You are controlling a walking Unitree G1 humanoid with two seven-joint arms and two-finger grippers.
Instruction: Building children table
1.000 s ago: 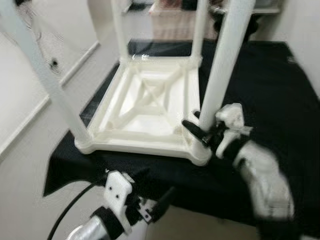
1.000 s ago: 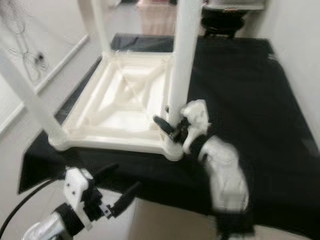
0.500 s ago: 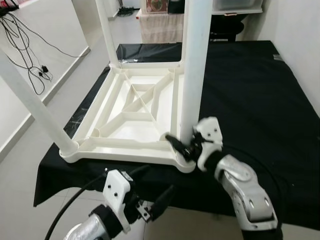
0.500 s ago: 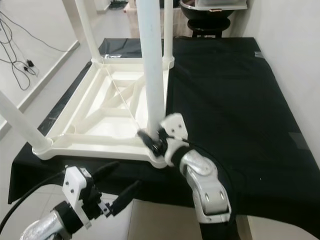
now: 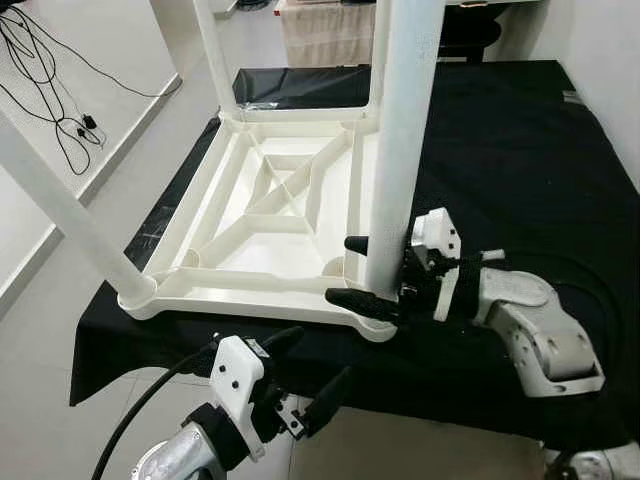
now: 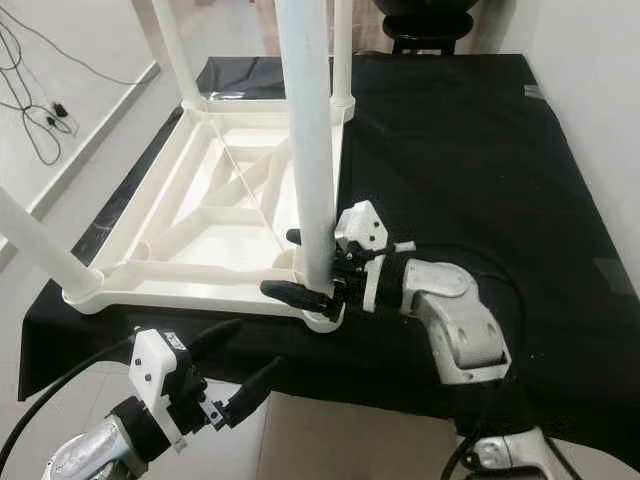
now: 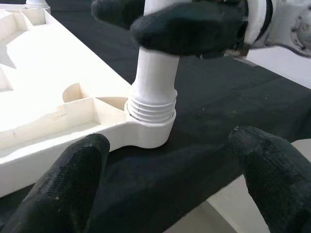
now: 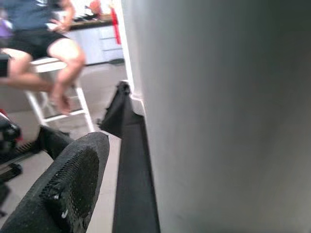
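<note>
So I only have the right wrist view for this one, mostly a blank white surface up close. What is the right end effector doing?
Observer: The right end effector is around the near-right white plastic leg of the upturned white plastic children's table, low by its corner.
Operator: Is the leg seated?
Observer: Screw threads show above the socket.
Operator: And the left end effector?
Observer: It hovers open near the black cloth's edge.

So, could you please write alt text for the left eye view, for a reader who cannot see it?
The right gripper holds a white table leg near its base, at the near corner of an upturned white children's table on a black cloth. The left gripper hovers open near the cloth's front edge.
</note>
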